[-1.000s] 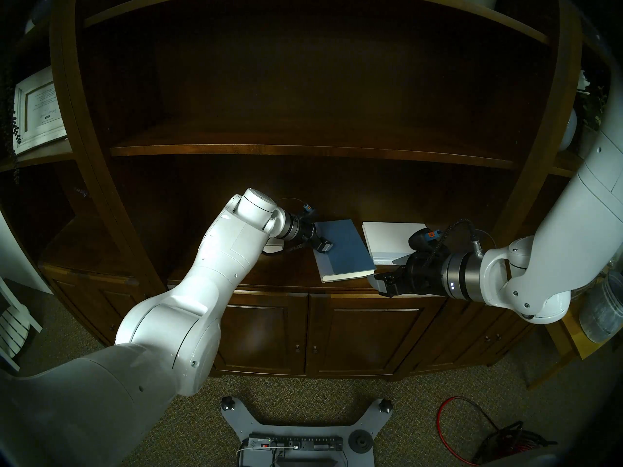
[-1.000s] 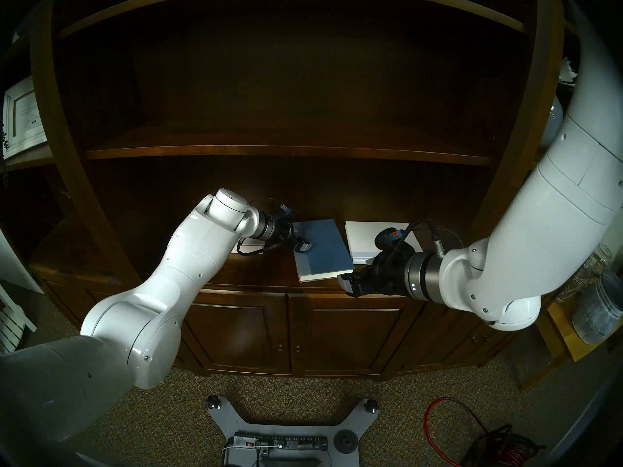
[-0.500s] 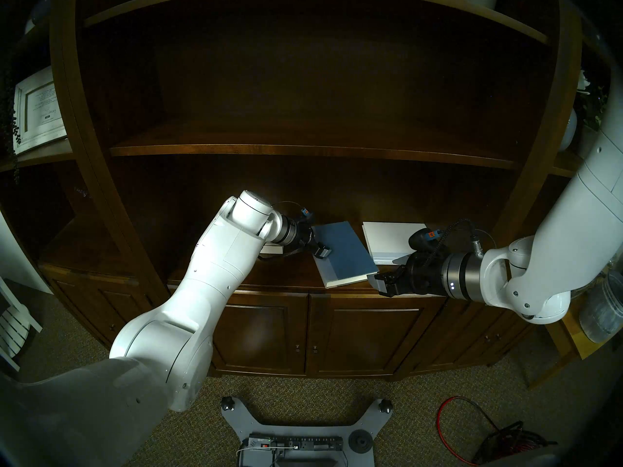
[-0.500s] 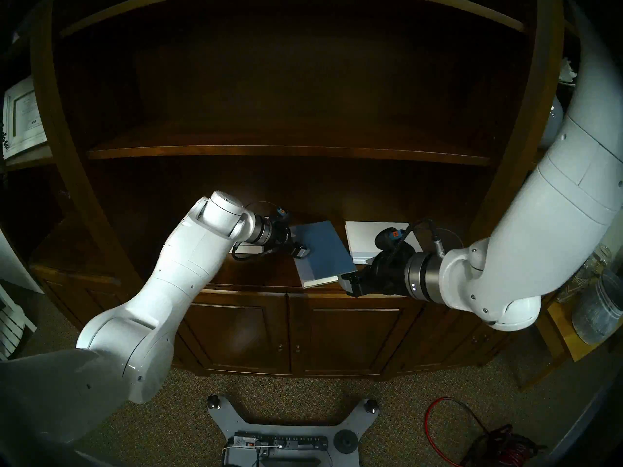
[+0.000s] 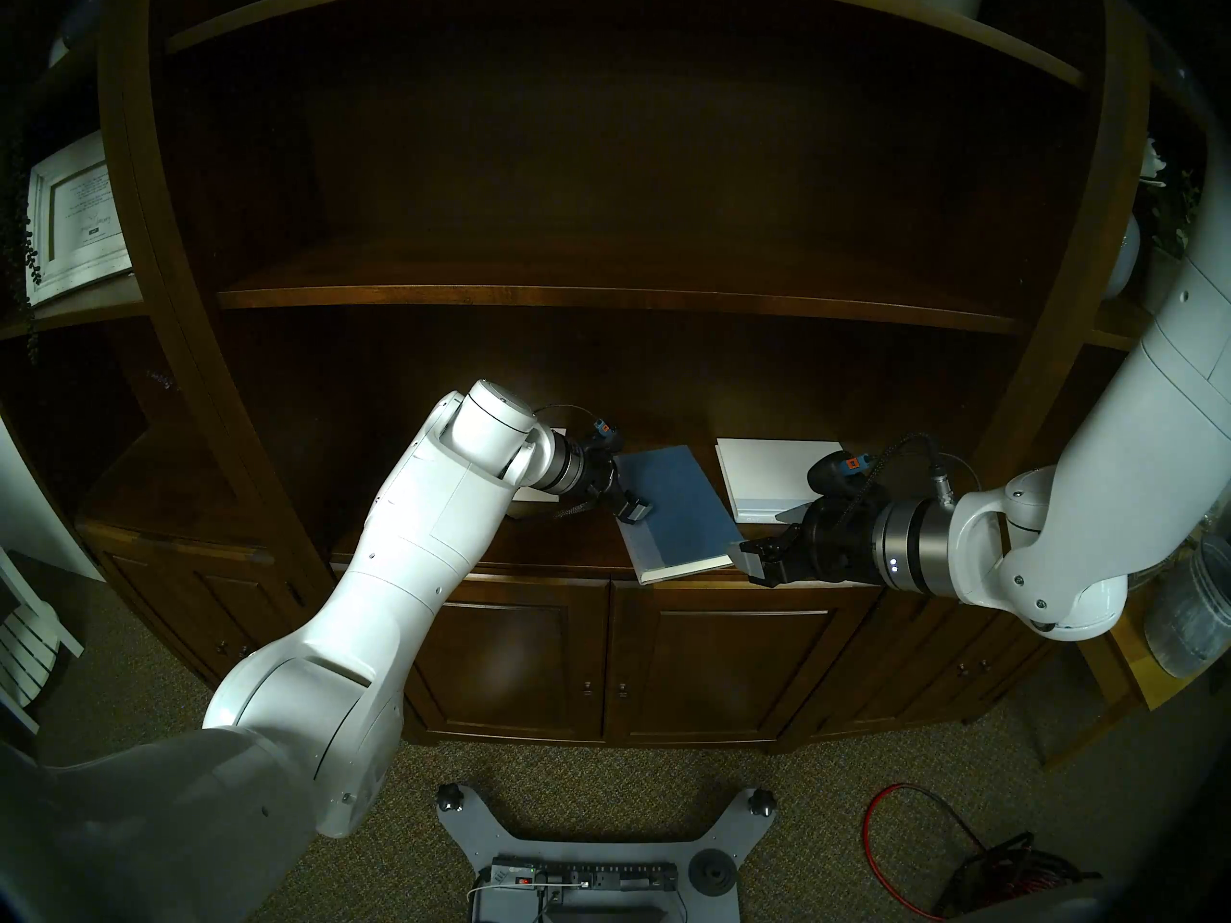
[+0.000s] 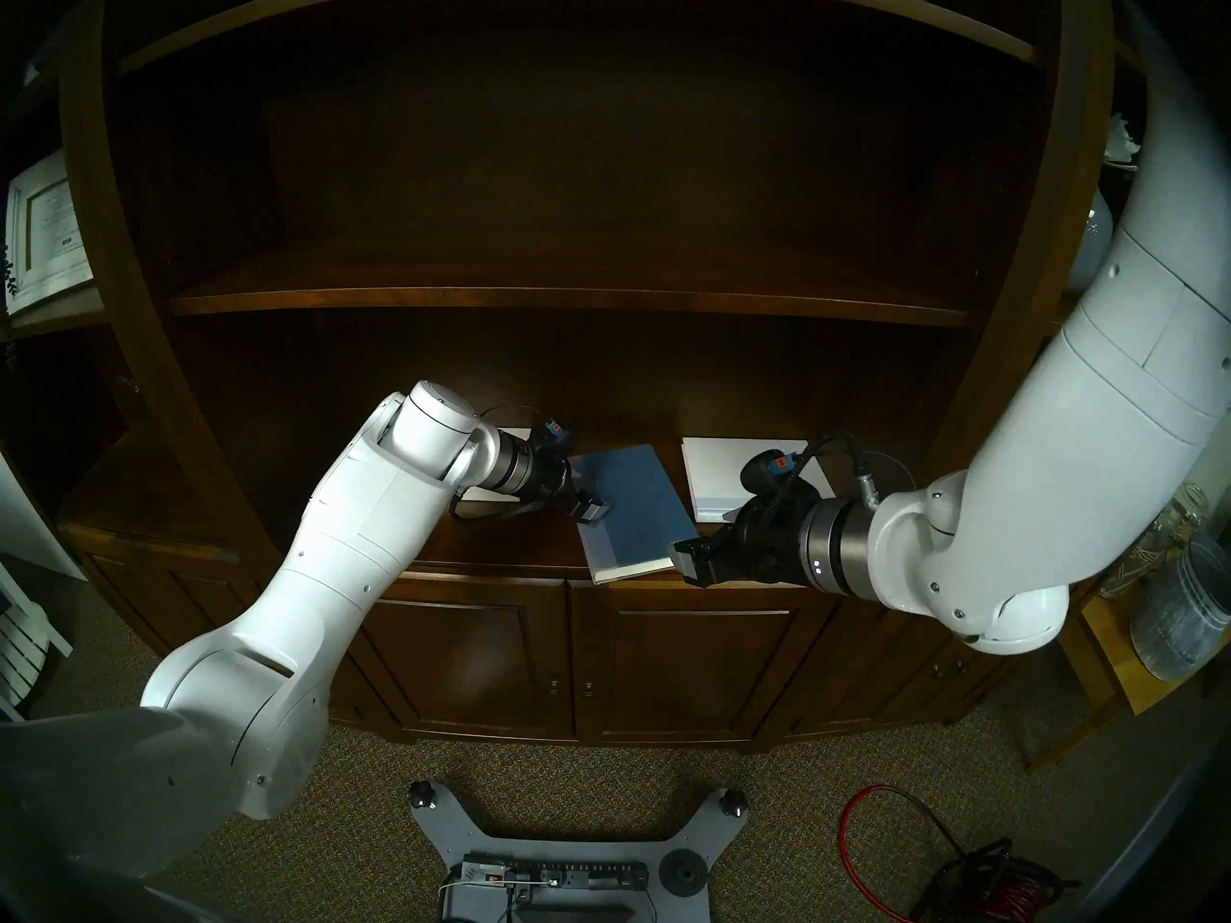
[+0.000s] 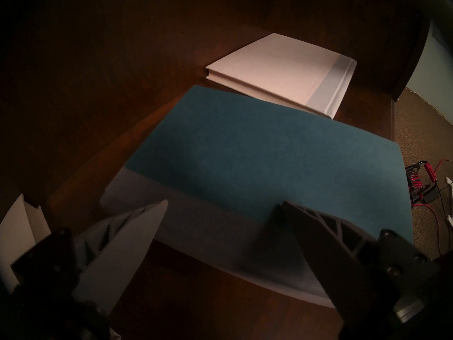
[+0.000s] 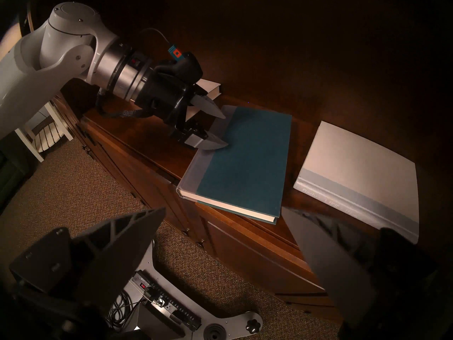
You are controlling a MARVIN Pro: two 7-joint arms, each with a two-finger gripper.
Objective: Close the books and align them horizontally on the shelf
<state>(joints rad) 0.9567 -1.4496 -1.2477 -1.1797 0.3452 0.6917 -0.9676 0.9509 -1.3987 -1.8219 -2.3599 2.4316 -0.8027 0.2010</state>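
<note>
A closed blue book (image 5: 679,509) (image 6: 633,509) lies askew on the shelf (image 5: 566,549), its near corner reaching past the front edge (image 8: 181,193). My left gripper (image 5: 636,510) (image 7: 224,204) (image 8: 225,130) is open, with both fingers over the book's pale spine strip and the lower one touching the cover. To the right a closed white book (image 5: 773,469) (image 8: 360,165) with a pale blue strip lies flat. My right gripper (image 5: 749,559) (image 8: 223,209) hangs open and holds nothing, just off the blue book's right front corner. Another white book (image 8: 210,86) is mostly hidden behind the left wrist.
A thinner shelf board (image 5: 599,299) runs above the ledge. Panelled cabinet doors (image 5: 733,662) are below it. A framed picture (image 5: 73,216) stands far left and a glass jar (image 5: 1186,615) far right. My base plate (image 5: 573,855) and a red cable (image 5: 879,828) lie on the carpet.
The blue book has slid toward the ledge's front edge with my left gripper on its spine strip, and the left arm has drawn back. The right arm has not moved.
</note>
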